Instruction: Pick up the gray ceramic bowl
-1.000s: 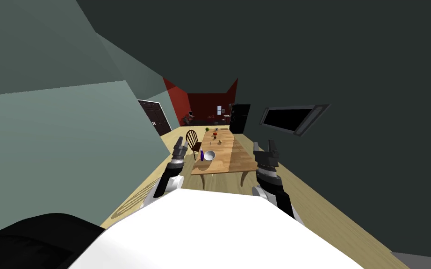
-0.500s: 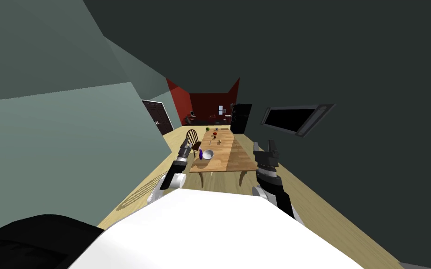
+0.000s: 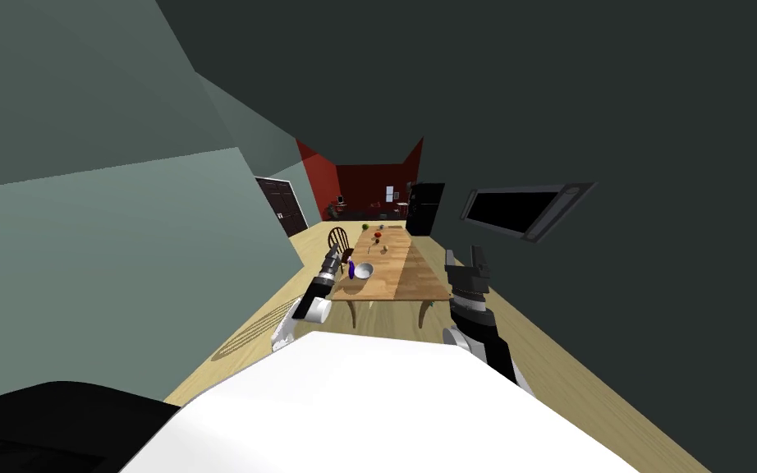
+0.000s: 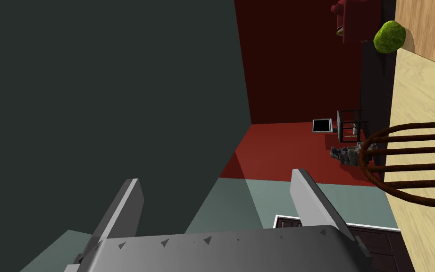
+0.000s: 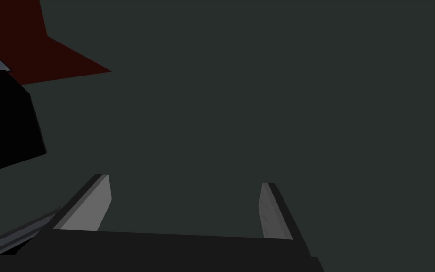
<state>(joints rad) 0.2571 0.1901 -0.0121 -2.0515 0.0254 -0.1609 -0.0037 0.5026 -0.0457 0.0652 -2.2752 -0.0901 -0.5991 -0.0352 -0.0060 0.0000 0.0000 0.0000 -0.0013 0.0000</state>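
Presently the left tool, fingers spread, reaches forward along the desk's left edge, near a purple bottle. The pale bowl sits mouth-up by the near left corner. The right tool stands raised, fingers apart.

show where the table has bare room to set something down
Bare: the near right half of the table, right of the bowl, and the middle strip before the small things at the far end. Crowded: the near left corner, with bowl, blue bottle and left gripper.
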